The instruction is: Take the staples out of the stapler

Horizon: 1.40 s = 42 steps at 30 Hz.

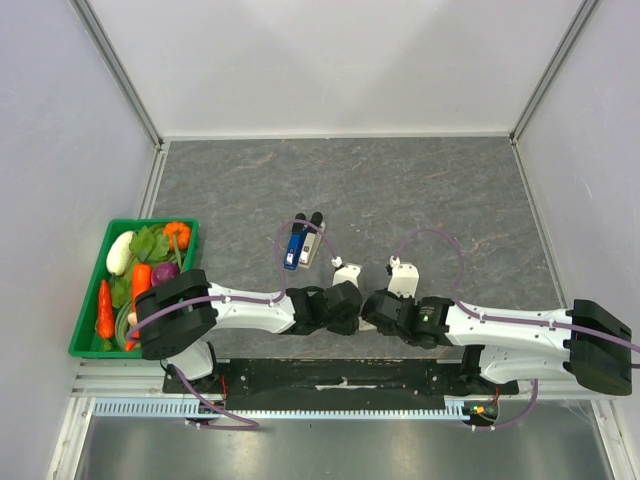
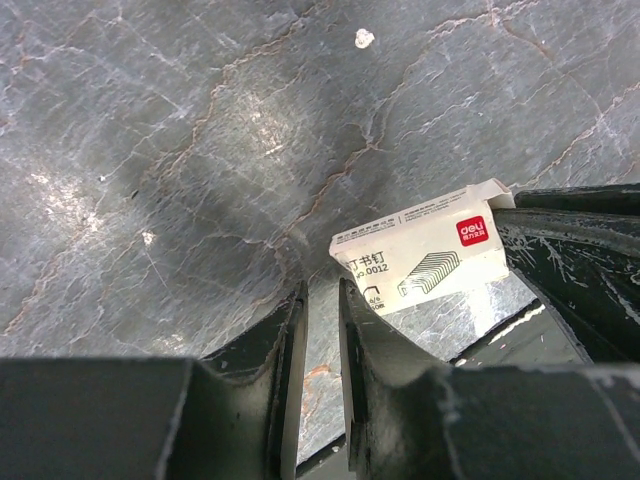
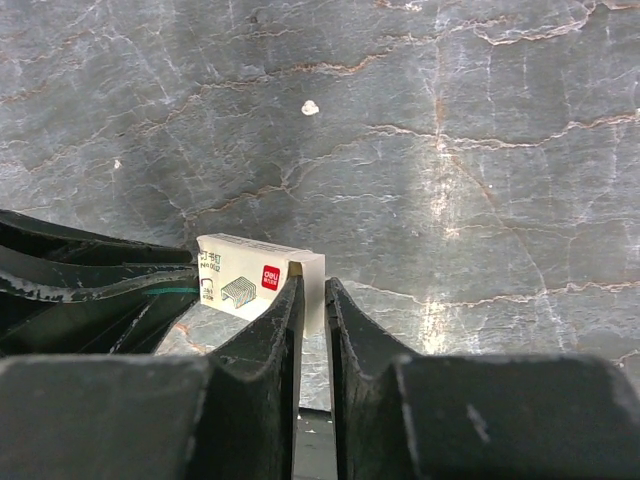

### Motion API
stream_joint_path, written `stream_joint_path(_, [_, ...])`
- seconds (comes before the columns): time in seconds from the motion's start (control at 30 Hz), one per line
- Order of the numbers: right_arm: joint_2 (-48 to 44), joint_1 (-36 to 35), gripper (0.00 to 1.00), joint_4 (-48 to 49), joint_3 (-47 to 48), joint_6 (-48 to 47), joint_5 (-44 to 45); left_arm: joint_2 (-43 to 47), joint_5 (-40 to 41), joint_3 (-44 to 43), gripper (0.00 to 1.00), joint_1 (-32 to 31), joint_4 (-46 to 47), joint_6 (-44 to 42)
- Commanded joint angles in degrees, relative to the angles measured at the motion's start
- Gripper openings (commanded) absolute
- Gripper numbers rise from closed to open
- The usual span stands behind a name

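Observation:
The blue and white stapler point(image 1: 300, 240) lies on the grey table, beyond both arms and apart from them. A small white staple box point(image 3: 250, 277) with a red label is pinched at one end by my right gripper point(image 3: 314, 285). The box also shows in the left wrist view point(image 2: 425, 260), just right of my left gripper point(image 2: 322, 290), whose jaws stand almost together with nothing between them. In the top view the left gripper point(image 1: 352, 302) and the right gripper point(image 1: 373, 306) meet tip to tip near the table's front, and a bit of the box shows between them.
A green basket point(image 1: 85, 320) of toy vegetables stands at the left front. The table has white walls on three sides. A small white speck point(image 3: 310, 107) lies on the table beyond the box.

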<state>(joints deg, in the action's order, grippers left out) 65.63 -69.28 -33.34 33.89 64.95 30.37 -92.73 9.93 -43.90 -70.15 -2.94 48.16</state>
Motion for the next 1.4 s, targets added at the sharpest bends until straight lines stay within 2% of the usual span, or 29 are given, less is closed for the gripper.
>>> stream_joint_path(0.0, [0.3,-0.4,0.22,-0.9,-0.6,1.8,1.7,-3.6,-1.7,1.5,0.26,-1.0,-7.2,1.0])
stream_joint_path(0.2, [0.4,-0.4,0.24,-0.5,-2.2,2.3,1.3,-0.2,-0.4,0.8,0.28,-1.0,-9.7,0.5])
stream_joint_path(0.43, [0.3,-0.4,0.25,-0.1,-3.1,2.2,1.2,5.4,1.2,0.8,0.43,-1.0,-13.2,-0.2])
stream_joint_path(0.6, [0.3,-0.4,0.25,0.6,-3.4,1.8,0.7,7.6,-1.4,0.4,0.58,-1.1,-10.1,-0.6])
stream_joint_path(0.67, [0.2,-0.3,0.25,1.1,-3.5,1.8,0.3,7.4,-2.5,0.0,0.61,-1.1,-8.6,-0.9])
stream_joint_path(0.83, [-0.4,-0.4,0.25,1.8,-4.1,1.7,-0.1,6.0,-4.2,-0.8,0.62,-1.3,-5.2,-1.4])
stream_joint_path(1.37, [-1.5,-0.4,0.25,4.1,-5.2,1.1,-1.5,0.5,-2.8,-6.3,0.62,-1.3,-3.2,-2.7])
